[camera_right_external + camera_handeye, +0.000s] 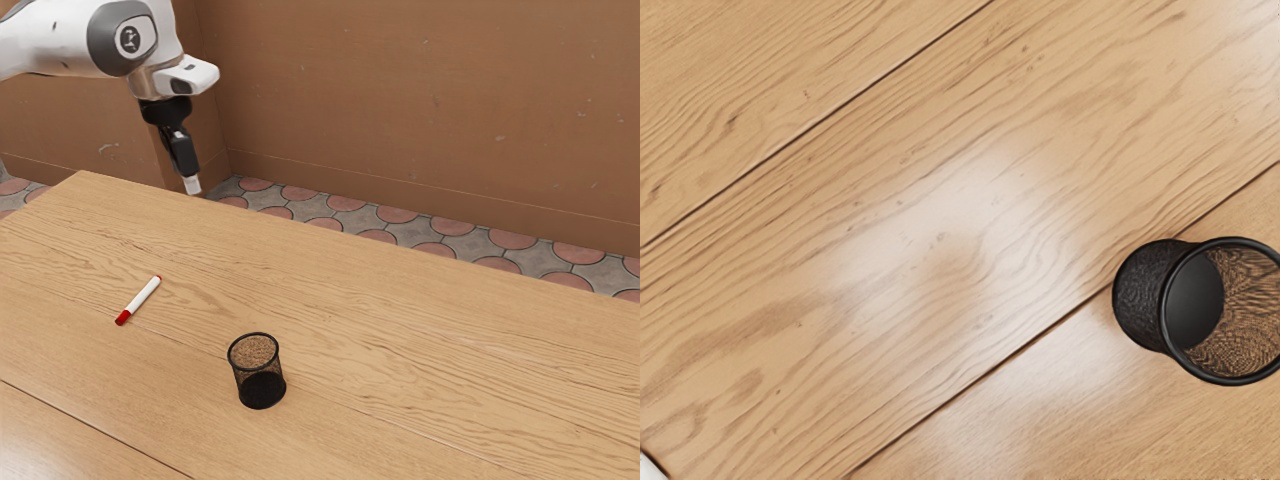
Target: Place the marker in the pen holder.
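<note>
On the wooden table (400, 370), the job seems unstarted: grasping, carrying and insertion remain. The gripper (192, 184) hangs raised; whether its jaws are wide or narrow, I cannot tell. The mesh pen holder (261, 388) stands upright and empty. Well apart from it lies the red-capped marker (142, 296).

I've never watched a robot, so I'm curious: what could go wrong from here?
The marker lies loose on its side on the table, so a clumsy touch might roll it away. The pen holder stands upright and empty, so a bump could tip it over.
</note>
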